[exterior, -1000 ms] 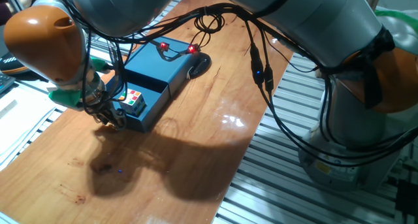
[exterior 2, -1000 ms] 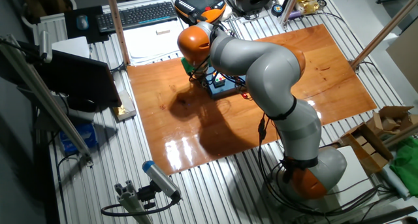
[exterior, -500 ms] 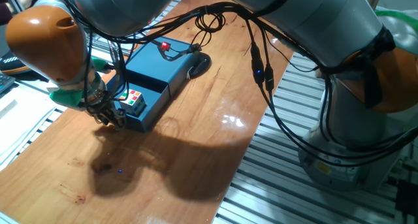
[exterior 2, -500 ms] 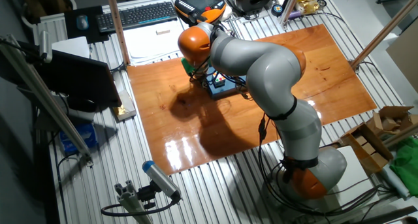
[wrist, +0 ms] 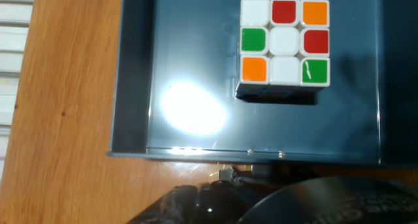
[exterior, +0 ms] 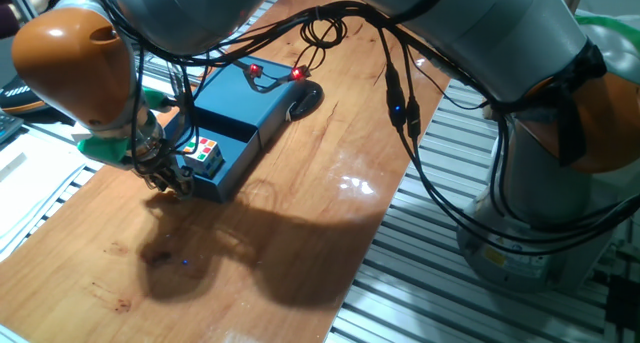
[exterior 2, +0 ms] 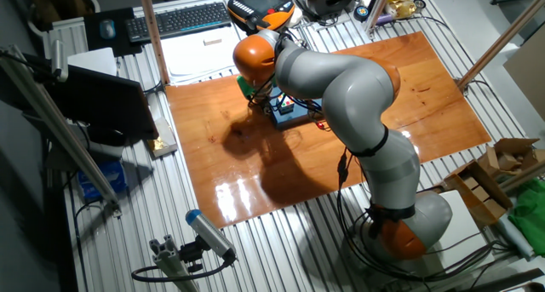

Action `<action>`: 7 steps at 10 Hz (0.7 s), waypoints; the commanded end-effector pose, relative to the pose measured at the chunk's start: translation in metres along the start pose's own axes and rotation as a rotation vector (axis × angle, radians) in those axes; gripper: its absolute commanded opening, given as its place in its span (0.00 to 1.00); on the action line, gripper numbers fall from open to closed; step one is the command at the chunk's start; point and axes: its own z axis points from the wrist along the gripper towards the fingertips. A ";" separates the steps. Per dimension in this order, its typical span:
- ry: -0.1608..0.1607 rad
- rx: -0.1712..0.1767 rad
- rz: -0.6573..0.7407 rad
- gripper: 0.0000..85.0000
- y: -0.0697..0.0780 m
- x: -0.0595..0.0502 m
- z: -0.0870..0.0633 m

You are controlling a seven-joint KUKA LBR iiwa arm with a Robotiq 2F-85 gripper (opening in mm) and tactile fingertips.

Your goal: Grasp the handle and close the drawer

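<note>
The drawer (exterior: 232, 166) is a dark blue tray standing pulled out of the brighter blue box casing (exterior: 240, 101). In the hand view its front wall (wrist: 196, 150) runs along the bottom. A multicoloured puzzle cube (exterior: 205, 153) lies inside it (wrist: 284, 41). The handle (wrist: 260, 169) shows as a small grey knob just outside the front wall. My gripper (exterior: 172, 180) sits at the drawer's front panel, fingers (wrist: 196, 198) close together around the knob. In the other fixed view the gripper (exterior 2: 255, 100) is mostly hidden by the arm.
A black round object (exterior: 305, 98) and cables with red lights (exterior: 252, 72) lie behind the casing. The wooden tabletop (exterior: 280, 253) ends at metal rails on the left and right. A keyboard (exterior 2: 179, 20) lies beyond the far edge.
The arm has barely moved. The drawer and cube stay where they were, and a red light behind the casing flickers.
</note>
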 end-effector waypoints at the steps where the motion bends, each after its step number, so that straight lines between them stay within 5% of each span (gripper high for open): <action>1: 0.000 -0.001 -0.001 0.02 0.000 0.000 -0.001; 7: 0.016 0.003 0.011 0.02 0.000 -0.001 -0.002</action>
